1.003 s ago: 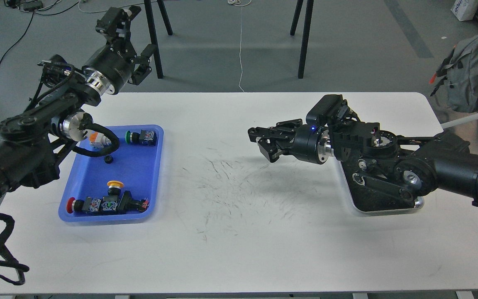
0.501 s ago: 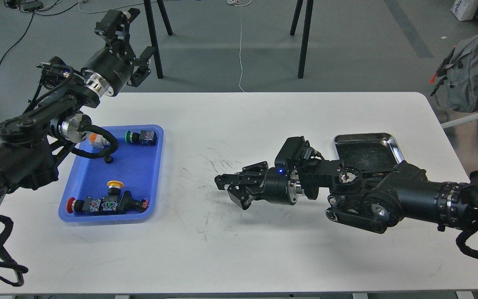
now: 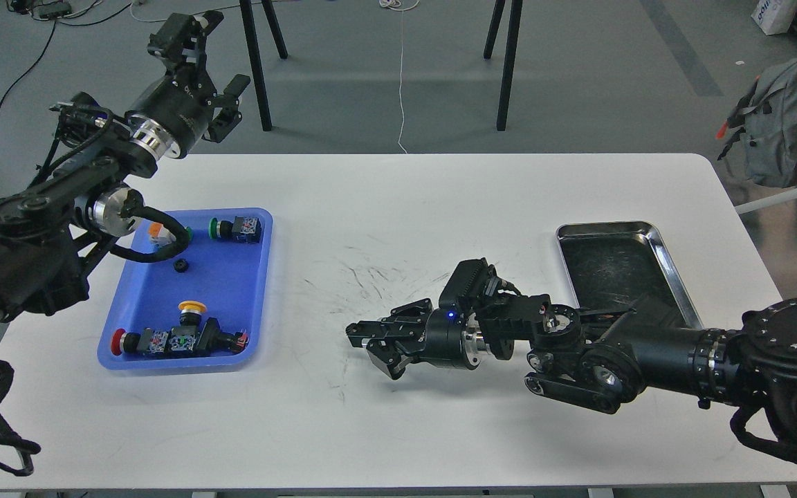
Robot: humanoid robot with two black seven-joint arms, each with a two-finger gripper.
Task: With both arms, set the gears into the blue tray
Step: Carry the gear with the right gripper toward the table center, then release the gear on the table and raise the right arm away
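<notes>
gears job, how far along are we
Done: one gear lies in the blue tray among the push-button switches. In hand: nothing visible. The left gripper is raised and open beyond the table's far edge, and the right gripper hangs closed and low over the bare white table. Left: I see no other gears, and the silver tray looks empty, so the job looks nearly finished.

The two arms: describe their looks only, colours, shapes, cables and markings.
Both are black, built of thick rounded segments. The left arm has shiny silver wrist rings and a looping black cable; its left gripper is black with two fingers. The right arm shows silver joint discs, a ribbed collar and a small blue light behind the black right gripper.
</notes>
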